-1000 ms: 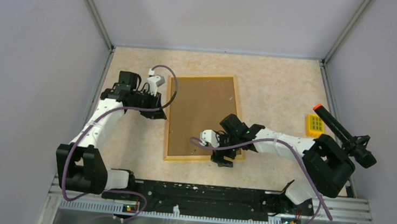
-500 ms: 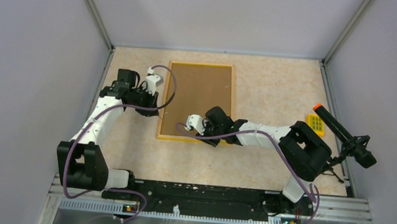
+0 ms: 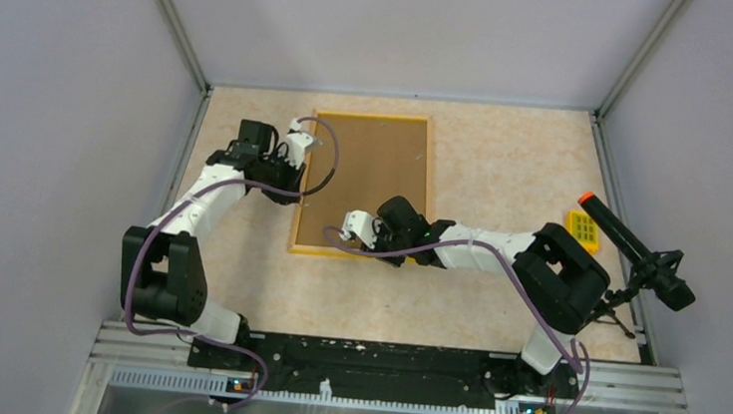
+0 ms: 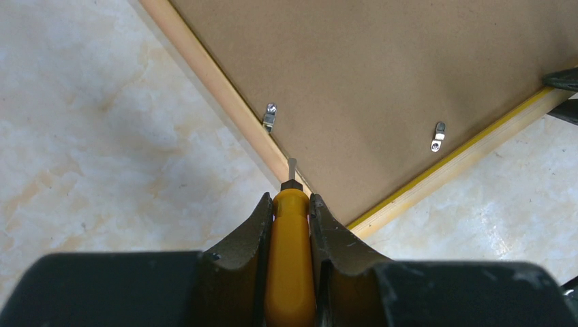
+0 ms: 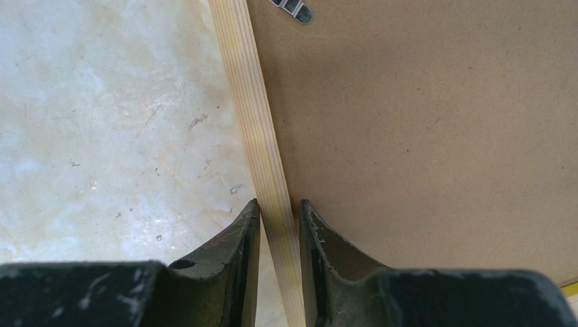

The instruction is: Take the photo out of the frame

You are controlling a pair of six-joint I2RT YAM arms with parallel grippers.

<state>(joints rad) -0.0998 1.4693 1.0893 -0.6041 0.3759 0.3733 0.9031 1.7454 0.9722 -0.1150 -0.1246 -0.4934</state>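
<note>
While frame (image 3: 365,182) lies back-up, L gripper (image 4: 292,201) clamps yellow screwdriver (image 4: 291,259), tip by frame's rim; R gripper (image 5: 279,203) pinches frame's near rim.

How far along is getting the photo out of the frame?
Done: the frame lies back-up. In hand: left gripper holds a screwdriver by a rim clip; right gripper pinches the near rim. Remaining: back panel in place, photo unseen, so clips, panel, photo removal.

overhead looking down, wrist views close, sharing frame (image 3: 365,177)
</note>
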